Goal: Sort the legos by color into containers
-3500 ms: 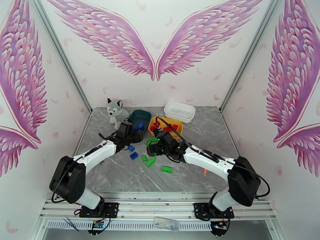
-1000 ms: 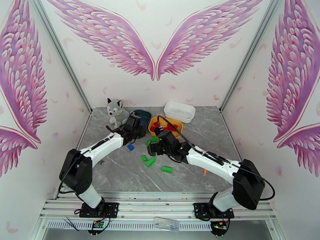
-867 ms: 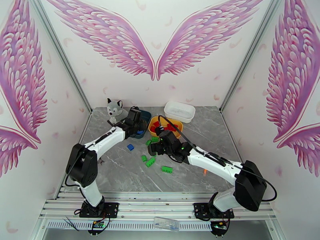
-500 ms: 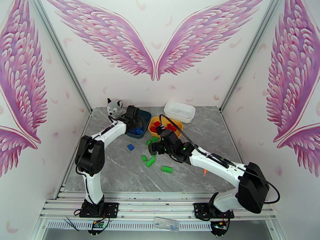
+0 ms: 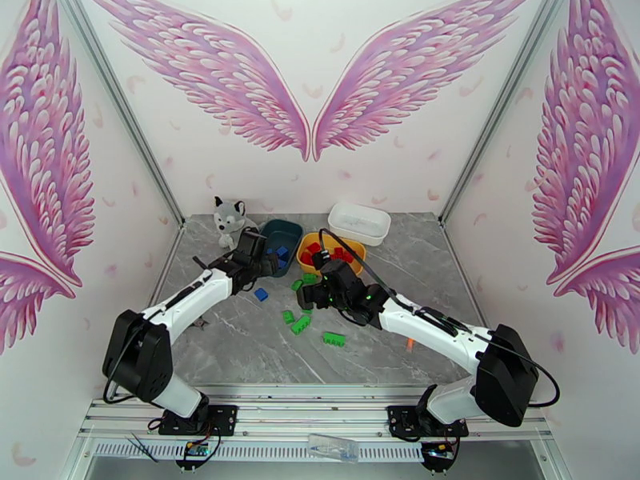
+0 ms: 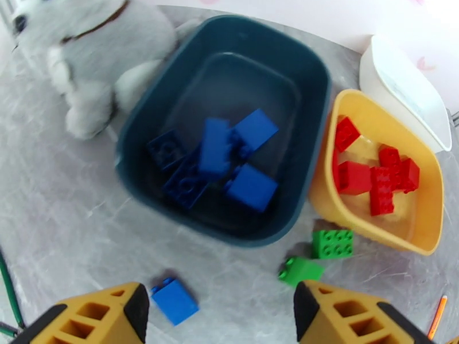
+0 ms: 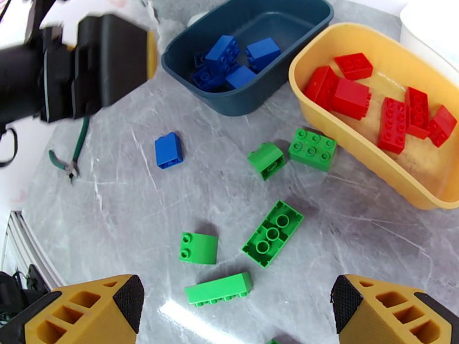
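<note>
My left gripper (image 6: 221, 323) is open and empty, hanging just short of the dark teal container (image 6: 319, 127), which holds several blue legos (image 6: 215, 147). One blue lego (image 6: 175, 300) lies on the table between its fingers and the tub. The yellow container (image 7: 344, 144) holds several red legos (image 7: 350, 97). My right gripper (image 7: 238, 316) is wide open above several green legos (image 7: 272, 232) on the table, nothing in it. From above, the left gripper (image 5: 266, 270) is beside the teal tub (image 5: 292, 231) and the right gripper (image 5: 308, 296) is near the yellow tub (image 5: 356, 250).
A white container (image 5: 360, 223) stands behind the yellow one. A plush husky (image 5: 230, 220) sits left of the teal tub. Green-handled pliers (image 7: 69, 164) lie at the left, an orange pen (image 5: 409, 343) at the right. The left gripper's black body (image 7: 97, 64) shows in the right wrist view.
The left gripper reached over the teal tub, opened, and has drawn back toward the near left. One fewer blue lego lies on the table. The right arm barely moved.
</note>
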{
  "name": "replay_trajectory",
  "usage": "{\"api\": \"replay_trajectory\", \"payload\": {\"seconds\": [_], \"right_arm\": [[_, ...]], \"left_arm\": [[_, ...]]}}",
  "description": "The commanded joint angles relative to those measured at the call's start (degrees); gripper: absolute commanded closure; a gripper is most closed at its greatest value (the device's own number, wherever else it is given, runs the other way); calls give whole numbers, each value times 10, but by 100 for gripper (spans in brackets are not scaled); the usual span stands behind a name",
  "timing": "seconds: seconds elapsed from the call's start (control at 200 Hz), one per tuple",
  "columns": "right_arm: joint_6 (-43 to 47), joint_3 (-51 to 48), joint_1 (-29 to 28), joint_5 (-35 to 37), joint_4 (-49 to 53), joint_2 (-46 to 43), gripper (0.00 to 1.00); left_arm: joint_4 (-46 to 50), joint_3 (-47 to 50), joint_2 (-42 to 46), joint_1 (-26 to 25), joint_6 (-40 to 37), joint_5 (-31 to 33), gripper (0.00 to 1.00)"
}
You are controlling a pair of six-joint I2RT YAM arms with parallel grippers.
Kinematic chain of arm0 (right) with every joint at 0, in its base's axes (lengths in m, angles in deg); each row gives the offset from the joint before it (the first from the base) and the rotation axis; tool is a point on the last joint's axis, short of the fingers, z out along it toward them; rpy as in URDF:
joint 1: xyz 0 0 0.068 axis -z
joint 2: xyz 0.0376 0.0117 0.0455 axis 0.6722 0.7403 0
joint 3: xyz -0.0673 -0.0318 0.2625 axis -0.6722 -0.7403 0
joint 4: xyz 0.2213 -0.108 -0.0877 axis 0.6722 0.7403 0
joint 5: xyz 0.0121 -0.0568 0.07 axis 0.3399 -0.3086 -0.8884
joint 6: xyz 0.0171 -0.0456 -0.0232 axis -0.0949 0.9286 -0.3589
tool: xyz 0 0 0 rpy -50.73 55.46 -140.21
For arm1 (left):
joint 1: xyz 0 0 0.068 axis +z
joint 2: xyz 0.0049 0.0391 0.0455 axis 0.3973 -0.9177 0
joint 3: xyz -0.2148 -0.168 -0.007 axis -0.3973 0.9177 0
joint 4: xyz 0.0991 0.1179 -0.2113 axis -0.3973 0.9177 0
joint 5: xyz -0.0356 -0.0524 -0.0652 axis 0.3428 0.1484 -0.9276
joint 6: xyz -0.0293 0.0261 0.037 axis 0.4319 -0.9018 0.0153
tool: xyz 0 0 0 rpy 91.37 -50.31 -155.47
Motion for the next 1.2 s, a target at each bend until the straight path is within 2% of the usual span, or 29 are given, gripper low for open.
{"api": "replay_trajectory", "payload": {"seconds": [0.0,0.235,0.45,0.67,0.835,1.195], "right_arm": [[2,-6,5,-6,-13,7,7],[3,-5,5,-7,-13,10,7],[3,-7,4,-6,-12,4,7],[2,-8,5,-8,-11,-3,7],[2,-10,4,-7,-11,-6,7],[0,-10,5,-5,-11,-11,7]], "left_arm": [[-33,52,-1,4,15,2,26],[-70,56,-103,4,31,-21,27],[-75,29,-171,7,51,2,31],[-77,15,-198,8,66,17,31],[-68,6,-215,11,68,17,39],[-46,54,-176,16,53,11,46]]}}
